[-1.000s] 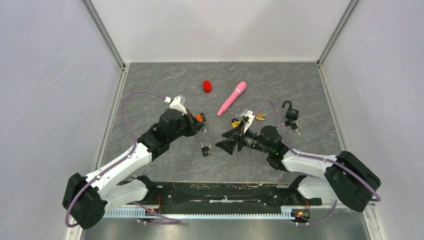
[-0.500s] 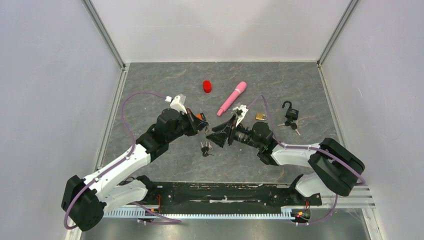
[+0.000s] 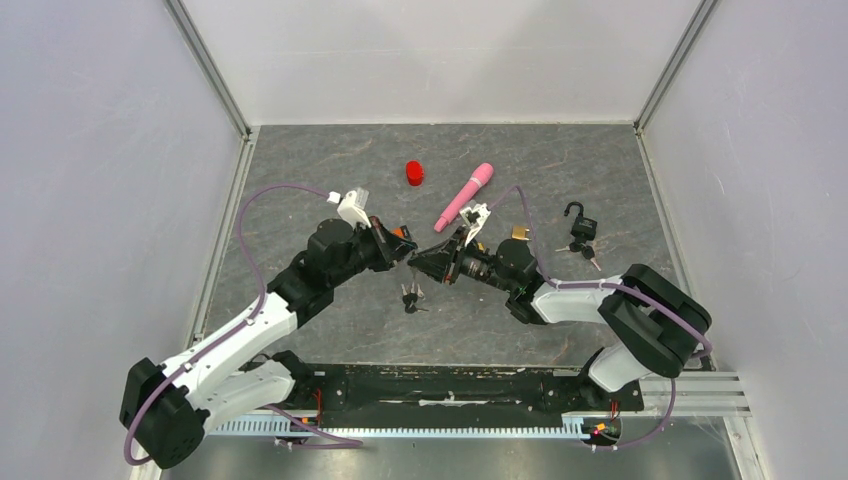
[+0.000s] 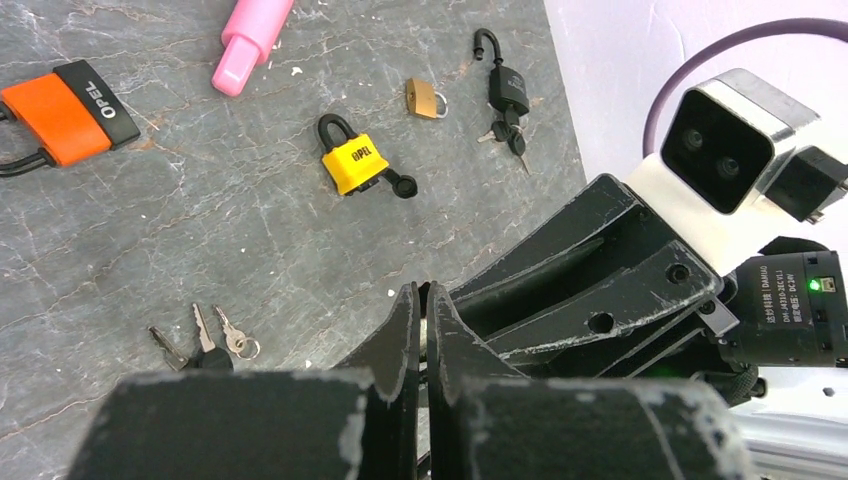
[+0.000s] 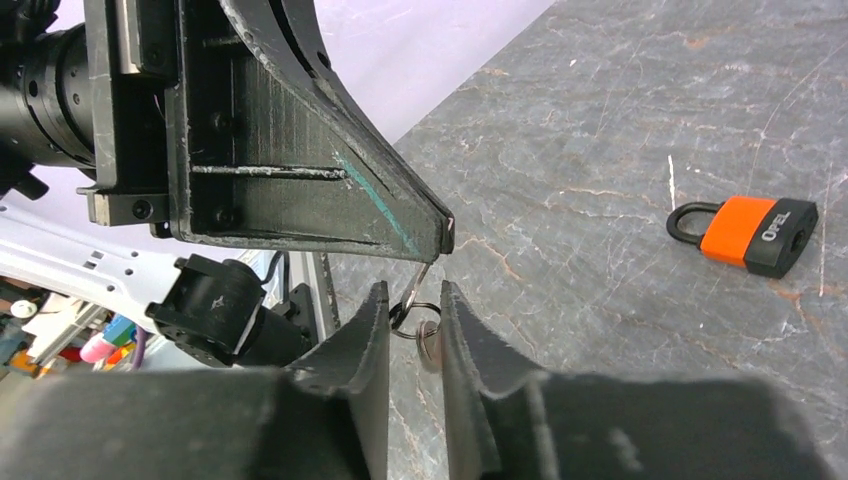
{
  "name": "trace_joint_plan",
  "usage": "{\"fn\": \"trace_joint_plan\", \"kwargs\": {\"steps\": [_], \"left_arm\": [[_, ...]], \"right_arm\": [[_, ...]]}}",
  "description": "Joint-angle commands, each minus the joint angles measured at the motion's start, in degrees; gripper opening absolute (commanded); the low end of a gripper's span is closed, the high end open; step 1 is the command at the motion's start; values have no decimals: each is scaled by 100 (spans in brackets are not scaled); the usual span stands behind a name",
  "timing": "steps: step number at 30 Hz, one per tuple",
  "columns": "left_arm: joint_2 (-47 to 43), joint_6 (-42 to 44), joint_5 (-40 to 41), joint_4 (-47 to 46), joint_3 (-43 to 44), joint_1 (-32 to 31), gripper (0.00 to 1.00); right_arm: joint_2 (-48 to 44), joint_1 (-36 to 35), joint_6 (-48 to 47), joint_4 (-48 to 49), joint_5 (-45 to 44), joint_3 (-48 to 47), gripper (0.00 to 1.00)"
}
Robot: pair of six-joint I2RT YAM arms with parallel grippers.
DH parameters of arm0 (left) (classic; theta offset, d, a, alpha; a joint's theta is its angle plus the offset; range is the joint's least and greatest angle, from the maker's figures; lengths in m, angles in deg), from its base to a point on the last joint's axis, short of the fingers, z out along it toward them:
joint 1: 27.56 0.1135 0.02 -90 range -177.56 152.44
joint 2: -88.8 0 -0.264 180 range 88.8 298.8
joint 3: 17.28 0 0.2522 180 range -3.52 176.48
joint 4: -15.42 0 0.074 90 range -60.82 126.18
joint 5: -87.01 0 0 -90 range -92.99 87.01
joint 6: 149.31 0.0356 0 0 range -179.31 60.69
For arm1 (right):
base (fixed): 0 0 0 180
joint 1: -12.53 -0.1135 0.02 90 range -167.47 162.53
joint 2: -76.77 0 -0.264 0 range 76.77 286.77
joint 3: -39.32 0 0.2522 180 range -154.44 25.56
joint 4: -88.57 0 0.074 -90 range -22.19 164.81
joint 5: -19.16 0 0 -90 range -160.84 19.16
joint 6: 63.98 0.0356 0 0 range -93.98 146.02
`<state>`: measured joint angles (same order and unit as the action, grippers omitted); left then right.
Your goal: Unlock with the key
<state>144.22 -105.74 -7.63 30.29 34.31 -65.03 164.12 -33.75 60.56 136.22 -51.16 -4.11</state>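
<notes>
Both arms meet at mid-table. The left gripper (image 4: 420, 292) is clamped tight, and in the right wrist view a thin silver key (image 5: 424, 277) pokes out of its tip, pinched there and angled down. A key ring (image 5: 416, 316) hangs off that key with a second key dangling below. The right gripper (image 5: 413, 300) comes in from the right, its two fingers (image 5: 362, 335) narrowly apart on either side of the ring. The ring all but fills the gap, and I can't tell whether they have actually bitten on it.

Down on the grey table (image 3: 330, 160), an orange padlock (image 5: 755, 233) lies flat with its shackle closed, just beyond the left gripper. A loose bunch of keys (image 4: 205, 340) lies on the near side. Over to the right are a yellow padlock (image 4: 354, 165), a small brass padlock (image 4: 424, 98) and a black padlock (image 4: 506, 88) with its shackle up and keys beside it.
</notes>
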Motion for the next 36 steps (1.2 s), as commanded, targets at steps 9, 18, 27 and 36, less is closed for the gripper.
{"fn": "trace_joint_plan", "kwargs": {"steps": [9,18,27,36], "left_arm": [[-313,-142,-187,-245,-18,-17,35],[-334,-298,-670,-433,-11,96,65],[-145,-1068,-1698,-1778,-466,441,65],[-122,-1555,-1697,-1864,-656,469,64]], "right_arm": [[-87,113,76,741,173,85,0],[-351,430,293,1411,864,499,0],[-318,749,1071,2594,1491,820,0],[-217,826,1518,2920,1404,835,0]]}}
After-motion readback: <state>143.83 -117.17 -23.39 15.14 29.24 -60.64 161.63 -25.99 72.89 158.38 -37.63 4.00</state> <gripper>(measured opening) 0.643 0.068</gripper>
